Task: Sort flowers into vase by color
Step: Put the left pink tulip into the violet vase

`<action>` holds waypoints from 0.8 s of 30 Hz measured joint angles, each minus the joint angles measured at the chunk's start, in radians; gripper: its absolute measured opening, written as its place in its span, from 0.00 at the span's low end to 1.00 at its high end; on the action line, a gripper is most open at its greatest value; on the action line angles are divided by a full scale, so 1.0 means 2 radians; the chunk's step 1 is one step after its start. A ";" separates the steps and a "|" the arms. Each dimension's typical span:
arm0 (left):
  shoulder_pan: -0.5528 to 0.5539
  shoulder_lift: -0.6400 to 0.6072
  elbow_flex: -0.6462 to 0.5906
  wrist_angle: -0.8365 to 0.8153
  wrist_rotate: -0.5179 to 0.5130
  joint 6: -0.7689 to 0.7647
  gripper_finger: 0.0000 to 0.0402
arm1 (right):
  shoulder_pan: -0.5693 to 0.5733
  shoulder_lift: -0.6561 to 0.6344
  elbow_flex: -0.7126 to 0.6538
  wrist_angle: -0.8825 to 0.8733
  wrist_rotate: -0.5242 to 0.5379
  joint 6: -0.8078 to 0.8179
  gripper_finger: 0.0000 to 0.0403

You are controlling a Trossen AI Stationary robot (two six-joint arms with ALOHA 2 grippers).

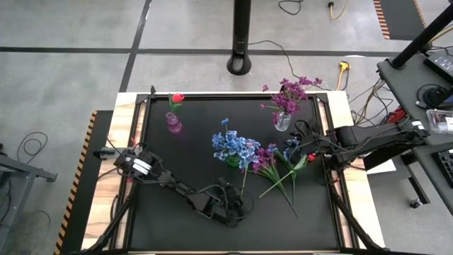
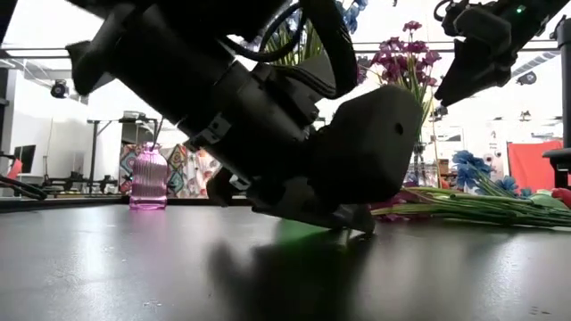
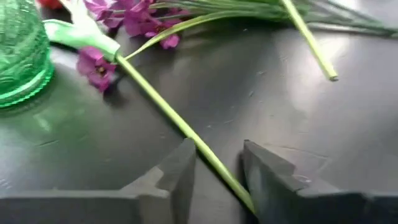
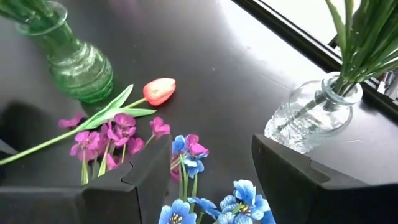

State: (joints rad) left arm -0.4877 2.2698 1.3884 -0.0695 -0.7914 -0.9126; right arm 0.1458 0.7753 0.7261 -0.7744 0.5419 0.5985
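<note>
My left gripper (image 3: 217, 149) is low over the black table, near its front edge. It is open, with one finger on each side of a long green stem (image 3: 186, 127). That stem (image 1: 243, 183) lies flat and runs to a leaf and a red tulip bud (image 4: 160, 90) beside the green vase (image 1: 233, 161), which holds blue blooms (image 1: 233, 145). Loose purple sprays (image 1: 267, 159) and blue flowers (image 4: 186, 155) lie on the table next to it. My right gripper (image 4: 205, 155) hovers open above these, holding nothing.
A pink vase (image 1: 173, 124) with a red tulip stands at the far left. A clear vase (image 1: 282, 120) with purple sprays stands at the far right. More green stems (image 1: 283, 185) fan toward the near edge. The table's near left corner is bare black mat (image 1: 177, 170).
</note>
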 joint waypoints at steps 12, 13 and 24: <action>-0.007 0.005 0.092 -0.203 0.016 -0.010 0.01 | 0.023 0.000 -0.001 -0.002 0.000 0.000 0.53; -0.009 0.005 0.103 -0.223 0.017 -0.010 0.01 | 0.025 0.000 -0.001 -0.002 0.000 0.000 0.53; -0.013 0.004 0.225 -0.458 -0.004 -0.037 0.00 | 0.043 -0.001 -0.001 -0.004 0.000 -0.018 0.53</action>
State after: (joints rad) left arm -0.5133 2.2780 1.8386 -0.9846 -0.7999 -0.9868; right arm 0.2315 0.7742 0.7238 -0.7815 0.5413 0.5622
